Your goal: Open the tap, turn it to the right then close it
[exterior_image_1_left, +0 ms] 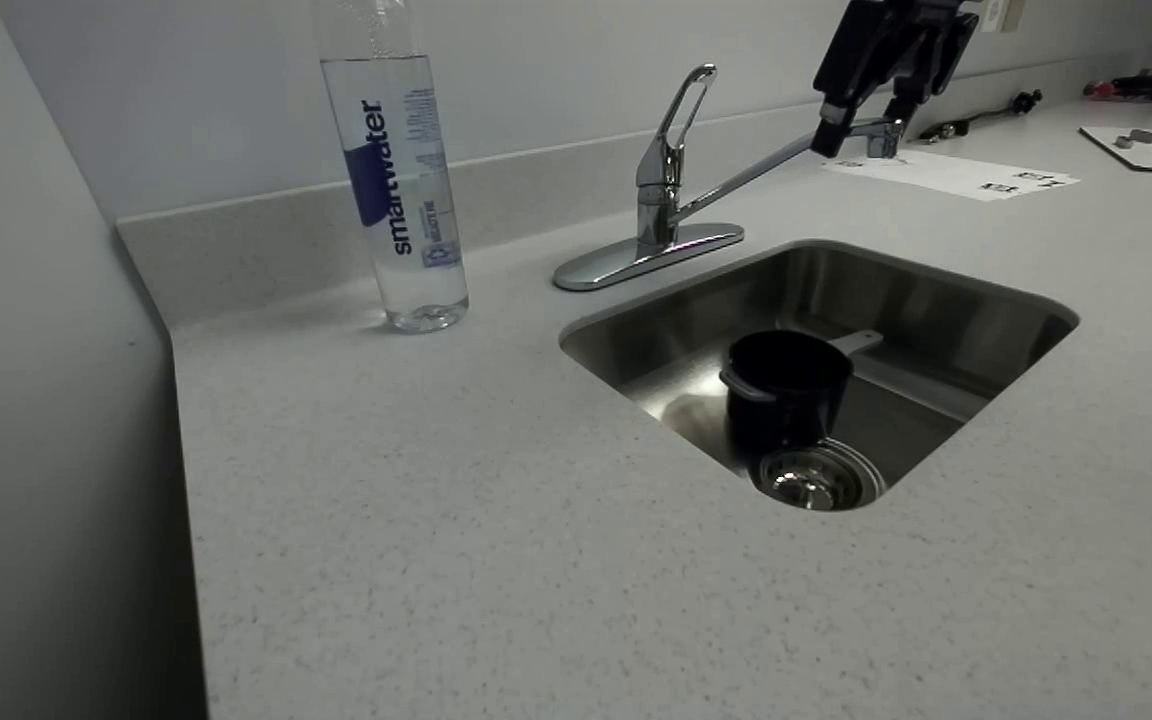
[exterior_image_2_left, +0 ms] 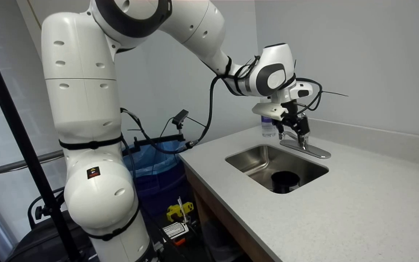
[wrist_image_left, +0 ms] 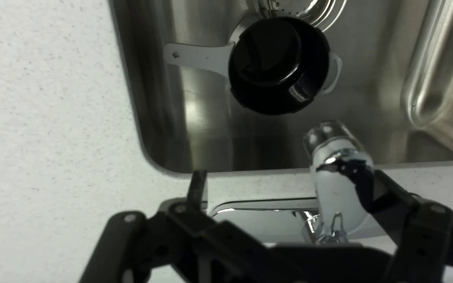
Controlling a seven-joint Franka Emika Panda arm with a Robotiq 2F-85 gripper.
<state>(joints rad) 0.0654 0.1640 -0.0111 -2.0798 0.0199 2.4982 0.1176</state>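
Saw the pincer (wrist_image_left: 289, 179) spread wide, gripping nothing; found the tap (exterior_image_1_left: 658, 200) just beside it, spout (wrist_image_left: 338, 169) between the fingers (wrist_image_left: 197, 186), perhaps touching one; noted the pot (wrist_image_left: 275, 67) in the sink (exterior_image_1_left: 946, 310) below.

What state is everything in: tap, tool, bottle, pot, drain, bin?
Tap: no water seen running; lever pointing upward.
Tool: open; contact with spout unclear.
Bottle: upright, part filled; cap not visible.
Pot: upright, no lid; contents unclear.
Drain: open or plugged unclear.
Bin: open-topped, bag fitted.
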